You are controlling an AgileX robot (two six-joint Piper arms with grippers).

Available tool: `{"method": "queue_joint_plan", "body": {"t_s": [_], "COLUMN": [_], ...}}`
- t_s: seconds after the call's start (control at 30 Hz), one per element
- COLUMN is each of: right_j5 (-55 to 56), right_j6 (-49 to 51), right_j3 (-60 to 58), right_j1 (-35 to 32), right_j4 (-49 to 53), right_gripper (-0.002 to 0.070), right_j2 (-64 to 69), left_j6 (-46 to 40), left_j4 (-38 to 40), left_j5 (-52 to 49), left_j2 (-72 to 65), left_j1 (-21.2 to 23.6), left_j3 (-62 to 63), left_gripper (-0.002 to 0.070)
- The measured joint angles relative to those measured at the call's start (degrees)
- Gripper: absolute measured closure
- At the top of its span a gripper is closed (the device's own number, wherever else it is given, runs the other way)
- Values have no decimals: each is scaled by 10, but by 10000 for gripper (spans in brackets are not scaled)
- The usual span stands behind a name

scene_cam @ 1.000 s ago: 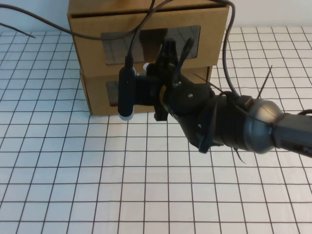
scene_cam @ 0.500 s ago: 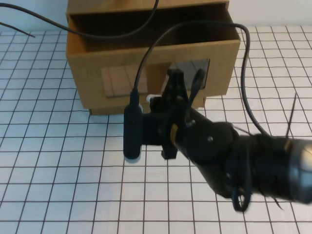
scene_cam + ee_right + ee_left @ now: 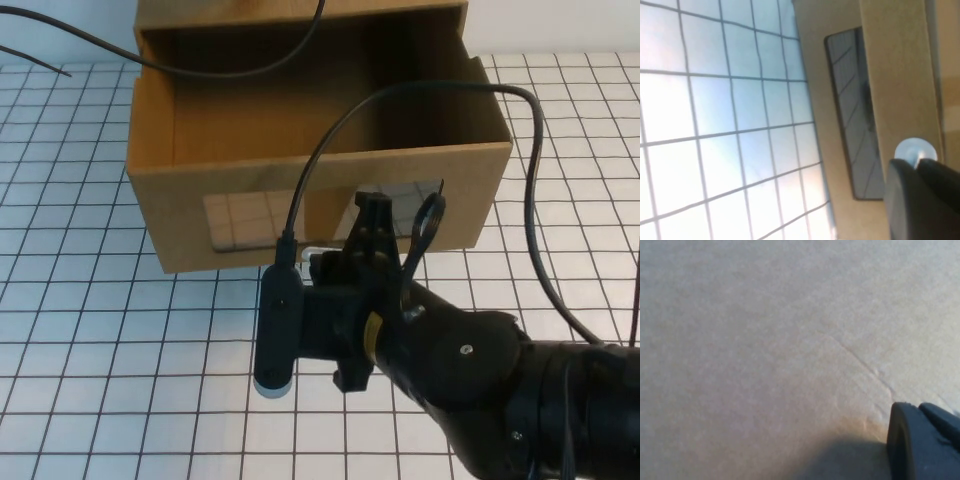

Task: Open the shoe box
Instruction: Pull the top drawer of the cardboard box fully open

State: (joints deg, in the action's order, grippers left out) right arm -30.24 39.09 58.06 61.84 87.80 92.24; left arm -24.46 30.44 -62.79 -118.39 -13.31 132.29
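White gridded table (image 3: 90, 350), nothing else on it but the box.

Shoe box (image 3: 300, 12): plain brown cardboard, at the far middle of the table. Its drawer (image 3: 152, 130) has slid well out toward the robot over the last second. A moment ago only its front face showed; now the empty interior lies open from above. Task looks nearly done, I judge.

Right gripper (image 3: 378, 215): at the drawer's front panel, just beside the clear window (image 3: 240, 220), pressed together, apparently pinching a small pale round pull (image 3: 915, 150).

Left gripper (image 3: 921, 440): not visible from above. Its own camera shows it hard against bare cardboard. Spread or closed, I cannot tell.

No brand, label or writing readable anywhere.
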Motion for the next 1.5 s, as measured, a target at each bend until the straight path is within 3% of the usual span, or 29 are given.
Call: {"method": "queue_joint_plan", "body": {"t_s": [0.37,0.67,0.97,1.17,1.37,1.5], "right_j5": [-5,-36,-149,-155,-157,-162], "right_j6": [36,58,46,3,-110,-217], "right_j3": [-19,-20,25,94,133,133], "right_j1": [10,71,70,-50,-235,-365], "right_j4": [-38,-136,-194,-262,-440,-615], "right_gripper": [684,626,682,687,688,689], "right_j2": [-2,-78,-177,-188,-188,-188], "left_j6": [1,-2,-20,-25,-20,-18], "left_j4": [-1,-12,-30,-56,-94,-125], "left_j5": [-1,-18,-69,-98,-99,-67], "left_j2": [0,20,125,173,239,319], "left_j1": [0,0,0,0,0,0], "left_j3": [3,2,-1,-1,-35,-138], "left_gripper": [677,677,677,677,677,677]}}
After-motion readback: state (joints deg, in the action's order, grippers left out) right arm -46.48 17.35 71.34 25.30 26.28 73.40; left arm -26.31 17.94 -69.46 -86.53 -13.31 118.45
